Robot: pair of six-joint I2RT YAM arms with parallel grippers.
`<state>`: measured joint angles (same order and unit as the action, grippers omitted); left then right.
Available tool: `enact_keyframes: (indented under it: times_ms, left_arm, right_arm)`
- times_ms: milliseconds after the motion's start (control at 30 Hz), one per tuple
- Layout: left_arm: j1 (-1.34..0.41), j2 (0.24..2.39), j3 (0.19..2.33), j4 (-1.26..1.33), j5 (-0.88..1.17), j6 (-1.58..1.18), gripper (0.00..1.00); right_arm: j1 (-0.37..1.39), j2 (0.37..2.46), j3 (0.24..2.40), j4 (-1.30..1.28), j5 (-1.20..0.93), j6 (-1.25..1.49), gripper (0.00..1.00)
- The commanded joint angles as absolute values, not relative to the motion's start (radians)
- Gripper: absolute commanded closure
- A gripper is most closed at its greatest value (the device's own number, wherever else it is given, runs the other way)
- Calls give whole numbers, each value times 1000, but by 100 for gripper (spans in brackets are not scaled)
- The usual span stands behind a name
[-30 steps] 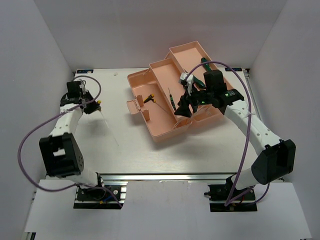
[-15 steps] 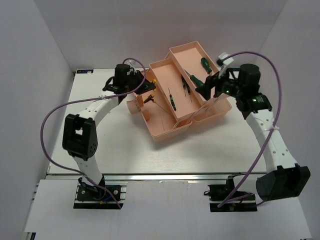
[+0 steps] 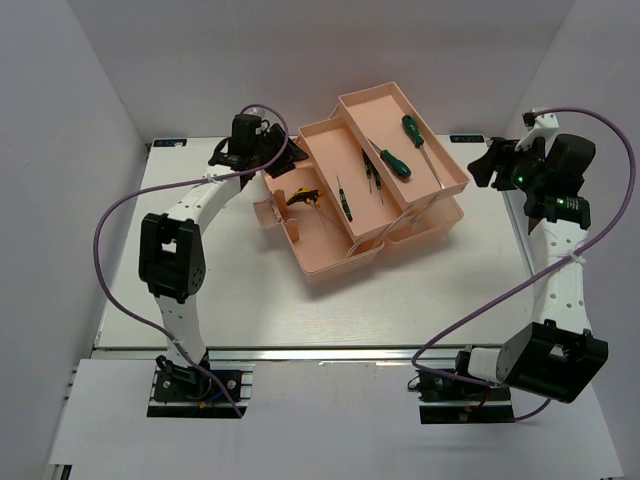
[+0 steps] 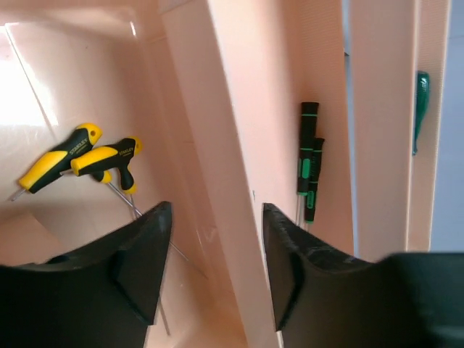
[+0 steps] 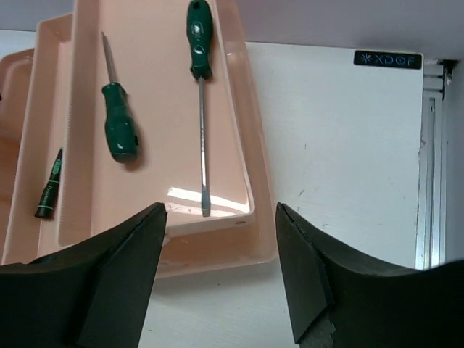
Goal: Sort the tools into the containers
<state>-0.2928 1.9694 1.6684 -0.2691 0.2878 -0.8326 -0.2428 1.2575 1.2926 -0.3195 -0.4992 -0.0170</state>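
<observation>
The salmon-pink toolbox stands open mid-table with its trays folded out. Two green-handled screwdrivers lie in the top tray; the right wrist view shows them too. Slim dark ones lie in the middle tray. Two yellow-handled tools lie in the box bottom, also in the left wrist view. My left gripper is open and empty at the box's back-left corner, a tray wall between its fingers. My right gripper is open and empty over the table right of the box.
The box's small front latch flap sticks out on its left side. A metal rail runs along the table's right edge. White enclosure walls stand at the left, back and right.
My left arm swung from the table's far left to the toolbox with a yellow-handled screwdriver, which now lies in the box bottom. My right arm pulled back from over the box to its right.
</observation>
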Motion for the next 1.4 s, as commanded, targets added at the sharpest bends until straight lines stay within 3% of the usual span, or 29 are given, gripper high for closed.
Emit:
enact_keyframes:
  times_ms: [0,133,200,333,500,667,833,900,967,1067,1233,1367]
  left_arm:
    - [-298,1878,1692,-282,301,-780,40]
    - [-302,1699,1557,-186,363,-689,78]
    - [-339,1632,1461,-109,426,-593,78]
    - [-489,1562,1430,-136,431,-399,59]
    - [-780,1626,1471,-110,368,-181,45]
    - [-894,1865,1724,-161,382,-25,49]
    - [-959,2079,1863,-103,399,110,51]
    - [-972,2152,1977,-138,368,127,50]
    - [-985,2227,2012,-126,344,155,42]
    - [-1022,2282,2006,-60,204,213,38]
    - [-1109,2408,2078,-25,-226,371,36]
    - [-1115,2447,2088,-6,-337,400,37]
  right_arm:
    - [-281,1296,1276,-347,-463,-29,34]
    - [-321,1408,1282,-385,-498,-23,37]
    - [-324,1442,1298,-397,-523,-35,38]
    - [-322,1549,1330,-431,-538,-61,40]
    - [-321,1631,1387,-503,-532,-103,42]
    - [-324,1612,1374,-535,-541,-193,38]
    - [-388,1589,1370,-667,-771,-362,33]
    - [-408,1575,1347,-670,-805,-402,32]
    - [-411,1548,1325,-646,-789,-417,30]
    - [-413,1519,1292,-615,-779,-430,27]
    - [-413,1508,1273,-612,-825,-430,26]
    - [-413,1479,1238,-601,-850,-433,26]
